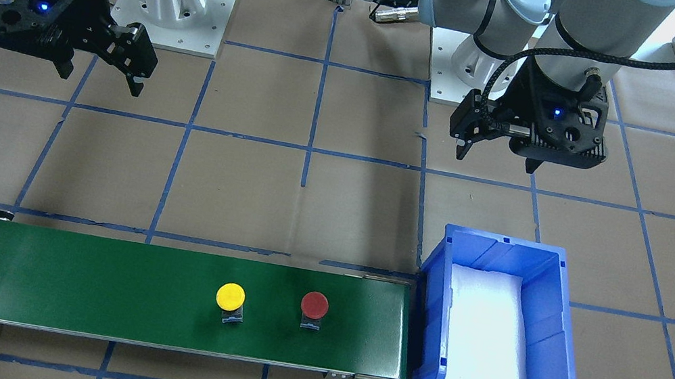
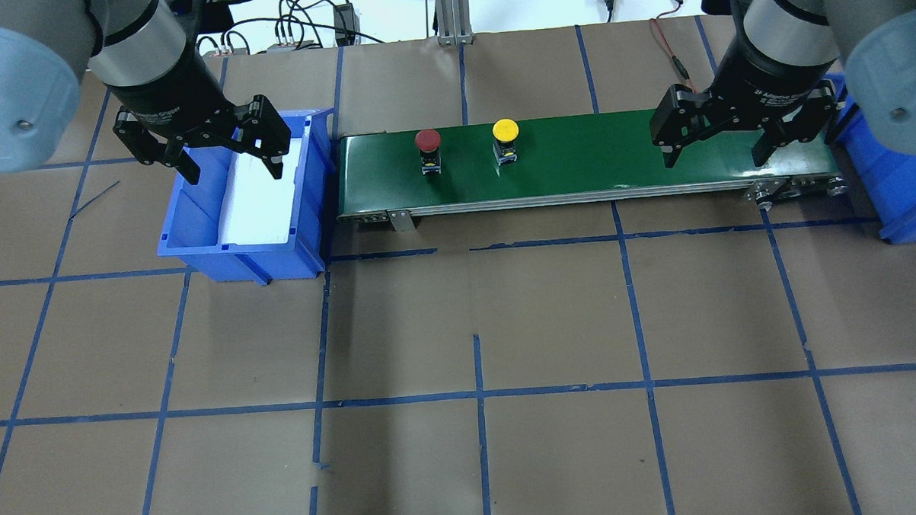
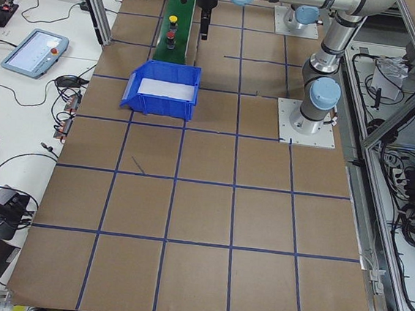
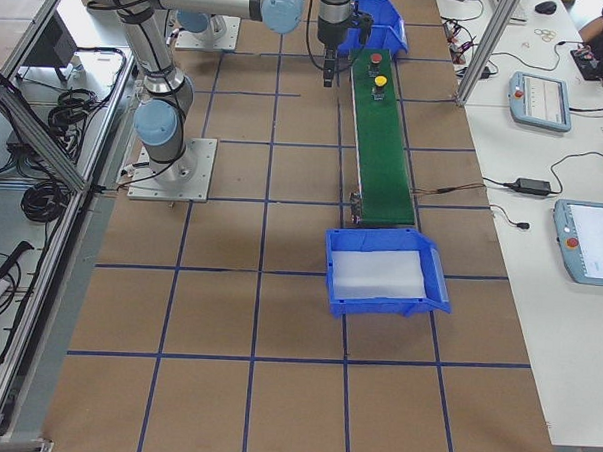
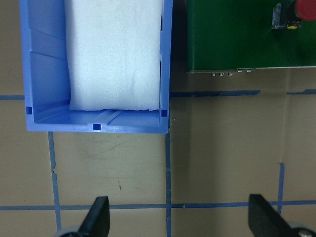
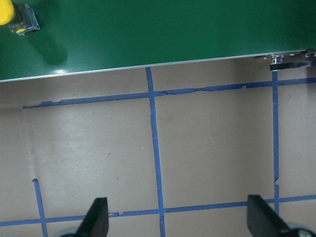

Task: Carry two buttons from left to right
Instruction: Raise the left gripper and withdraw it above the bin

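Two grippers hang spread and empty: red button (image 2: 427, 140) lies nearer the left gripper (image 2: 235, 174), yellow button (image 2: 505, 129) nearer the right gripper (image 2: 714, 161).

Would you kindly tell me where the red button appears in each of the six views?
Front-facing: red button right of centre, on the green belt.
Overhead: on the belt's left part.
Exterior left: top, towards the belt's near end.
Exterior right: top, towards the belt's far end.
Left wrist: top right corner.
Right wrist: not in it.
Shared landmark: the green belt.
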